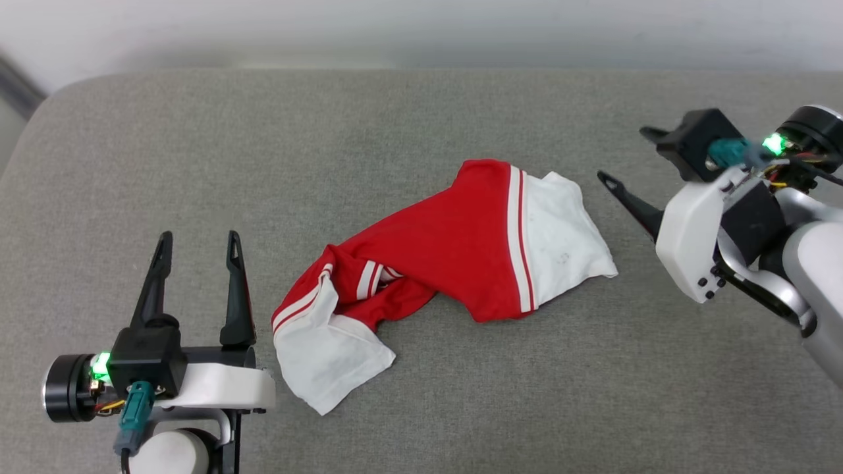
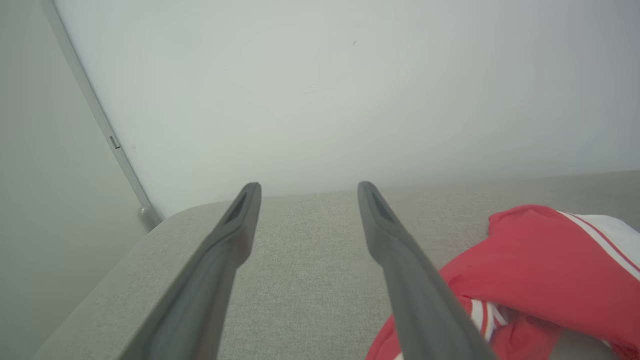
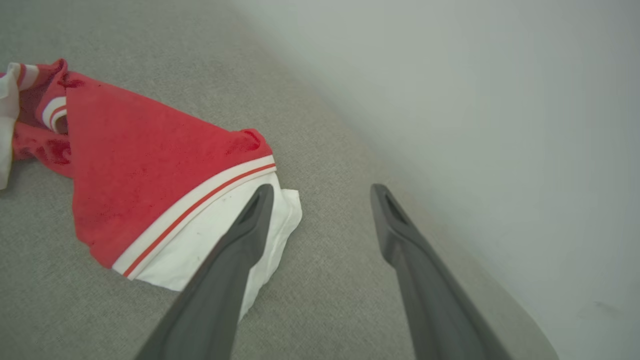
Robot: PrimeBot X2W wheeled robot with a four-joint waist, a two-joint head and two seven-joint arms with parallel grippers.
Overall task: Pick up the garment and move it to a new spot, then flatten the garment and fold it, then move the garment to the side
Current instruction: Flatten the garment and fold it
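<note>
2 splayed end effectors, left (image 1: 199,237) and right (image 1: 624,153), flank the garment (image 1: 448,250) on cushion (image 1: 329,131).

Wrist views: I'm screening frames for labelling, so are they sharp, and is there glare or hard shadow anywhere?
Head view: even soft light, no glare, the garment crisp with faint edge shadows. Left wrist view: the left gripper's fingers look soft near the lens. Right wrist view: the grey upholstery weave reads clearly, the right gripper's fingers slightly blurred.
</note>
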